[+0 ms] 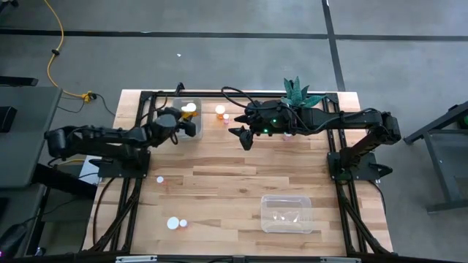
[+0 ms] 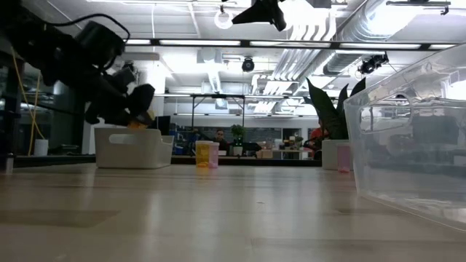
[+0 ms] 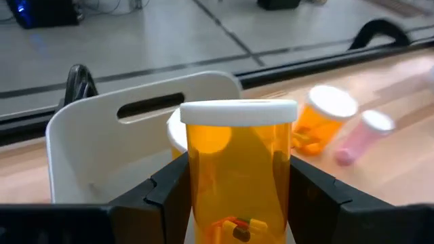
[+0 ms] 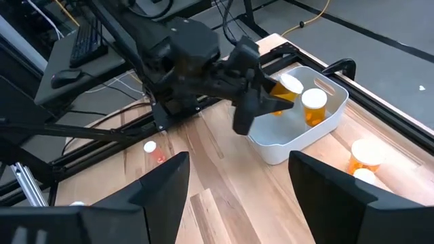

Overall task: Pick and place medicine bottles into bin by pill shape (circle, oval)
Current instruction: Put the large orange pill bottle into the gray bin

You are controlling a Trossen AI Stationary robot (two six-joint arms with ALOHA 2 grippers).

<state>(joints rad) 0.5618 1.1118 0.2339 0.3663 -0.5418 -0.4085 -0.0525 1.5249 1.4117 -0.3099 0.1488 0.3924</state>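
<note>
My left gripper (image 1: 183, 120) is shut on an amber medicine bottle (image 3: 237, 169) with a white cap, over the white bin (image 1: 194, 126) at the table's far left. It also shows in the low view (image 2: 127, 105), above that bin (image 2: 135, 149). Another amber bottle (image 4: 313, 105) stands inside the bin. An amber bottle (image 1: 220, 111) and a pink one (image 1: 227, 117) stand on the table right of the bin. My right gripper (image 1: 246, 139) is open and empty, raised over the far middle of the table. My left gripper pinches the amber bottle's body (image 3: 193, 183) between its two fingers, one on each side, below the white cap (image 3: 237, 112). The fingers come from the table's left, slanting down. The bottle is lifted clear over the bin, its cap end pointing away from the wrist.
A clear tub (image 1: 287, 213) sits near the front right. Loose small bottles lie at the left (image 1: 160, 179) and front left (image 1: 173, 223). A potted green plant (image 1: 300, 93) stands at the far edge behind my right arm.
</note>
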